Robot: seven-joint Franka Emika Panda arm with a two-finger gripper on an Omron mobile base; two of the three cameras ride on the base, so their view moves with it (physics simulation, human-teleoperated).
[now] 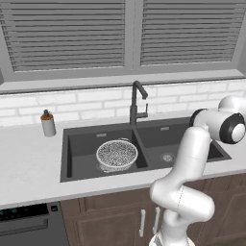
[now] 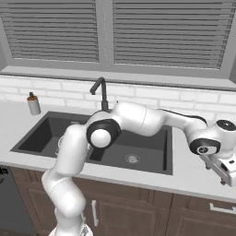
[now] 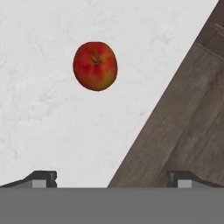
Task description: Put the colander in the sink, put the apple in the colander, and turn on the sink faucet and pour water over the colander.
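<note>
The colander (image 1: 116,154) sits in the left basin of the sink (image 1: 77,144), at the middle of the left base view, forward and to the left of the sink faucet (image 1: 138,102), whose spout curves out above the divider; that placement looks right for a stream to reach it later, and no water is running. It is a round, speckled white-and-grey perforated bowl with nothing in it, so the first step appears done and the apple step is the one in hand. The apple (image 3: 95,65) lies in the upper left of the hand view on the pale marbled tabletop (image 3: 39,127), close to the edge where the dark wood cabinet front falls away on the right side of the frame. It is red with an orange-yellow flush low on one side, glossy, its stem dimple facing the camera. The arm is swung far out to the lower right of the right base view, where the end effector (image 2: 224,171) hangs over the tabletop to the right of the sink, well away from the colander. Its fingers are spread wide and hold nothing; the apple sits above and left of the midline between the tips, so the hand probably needs recentring before descending.
</note>
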